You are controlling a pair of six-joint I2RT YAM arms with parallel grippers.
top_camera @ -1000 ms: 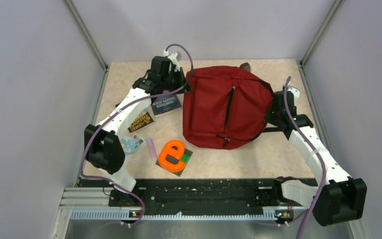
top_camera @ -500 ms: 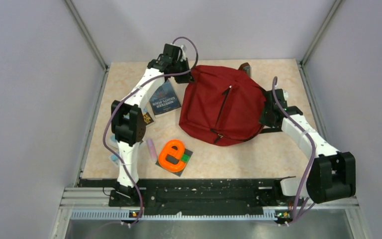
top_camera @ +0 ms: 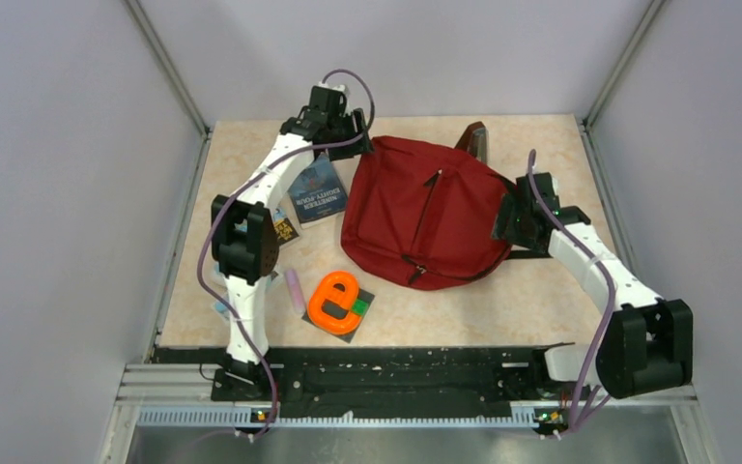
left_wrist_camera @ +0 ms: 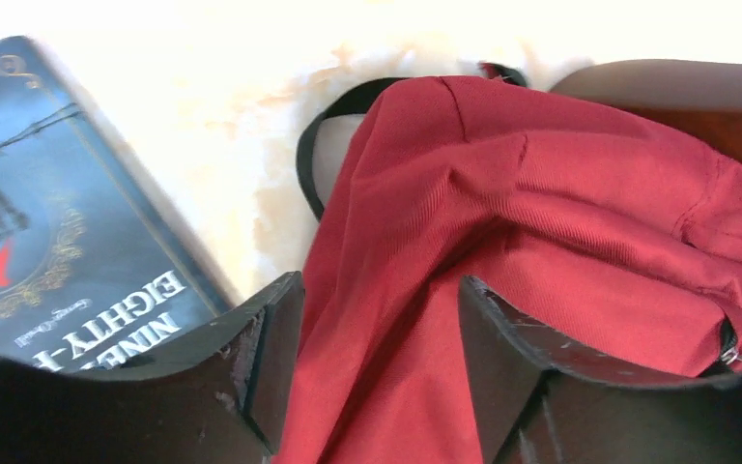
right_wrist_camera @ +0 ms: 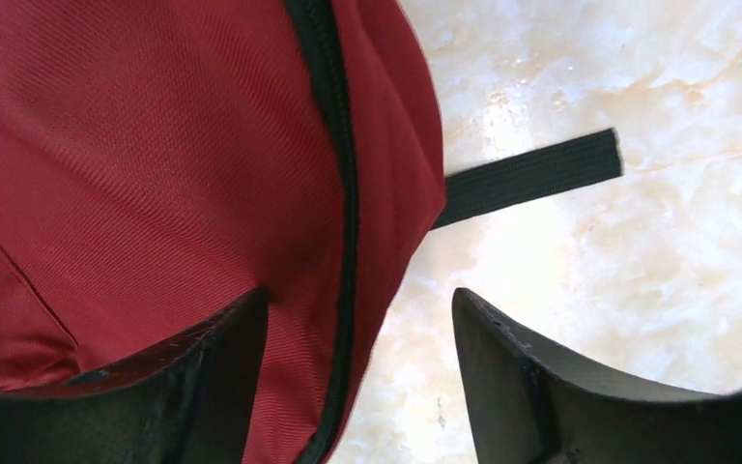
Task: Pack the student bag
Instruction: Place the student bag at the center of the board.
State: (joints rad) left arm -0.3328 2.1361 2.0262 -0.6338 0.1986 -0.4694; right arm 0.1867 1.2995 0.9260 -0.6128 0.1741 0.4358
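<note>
Observed left gripper (left_wrist_camera: 379, 286) spread astride student bag (top_camera: 415, 217) near table's (top_camera: 541, 290) far edge; right gripper (right_wrist_camera: 359, 296) spread astride its zippered side.

Cloth bag, glossy book, shiny stone-look top.
large dark red fabric backpack (top_camera: 415, 217): matt ribbed weave, black zipper tape; flat black woven strap (right_wrist_camera: 531, 177) at backpack edge, matt. dark blue paper book (left_wrist_camera: 48, 242) left of backpack: glossy cover, gilt print. beige marbled tabletop (right_wrist_camera: 638, 290) under backpack: smooth, shiny. left gripper (left_wrist_camera: 377, 282) fingers (left_wrist_camera: 261, 367): matt black, scuffed.
</note>
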